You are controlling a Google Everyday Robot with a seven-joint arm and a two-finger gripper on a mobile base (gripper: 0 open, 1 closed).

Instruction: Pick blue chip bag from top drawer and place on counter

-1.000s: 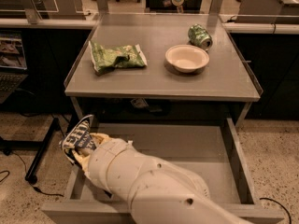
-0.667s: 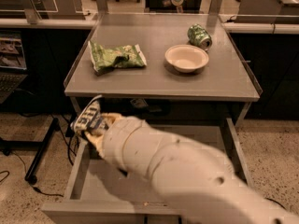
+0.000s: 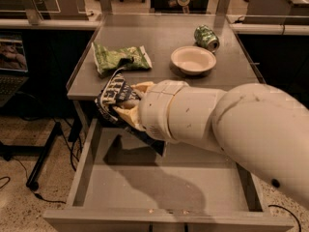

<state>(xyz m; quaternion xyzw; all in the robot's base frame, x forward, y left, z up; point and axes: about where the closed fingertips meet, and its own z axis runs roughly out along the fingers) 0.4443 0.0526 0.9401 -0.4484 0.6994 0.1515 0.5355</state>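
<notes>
My gripper (image 3: 129, 102) is shut on the blue chip bag (image 3: 112, 94), a dark navy bag with white lettering. It holds the bag in the air at the counter's front left edge, above the open top drawer (image 3: 159, 187). The large white arm comes in from the right and hides the drawer's back right part. The drawer's visible grey bottom holds nothing. The counter (image 3: 164, 47) is the grey metal tabletop behind the drawer.
On the counter lie a green snack bag (image 3: 120, 58) at the left, a white bowl (image 3: 193, 60) right of the middle, and a green can (image 3: 206, 36) on its side at the back right. Cables run on the floor at the left.
My gripper has lifted the blue chip bag up out of the drawer's left side and carried it up and right, to the level of the counter's front edge.
</notes>
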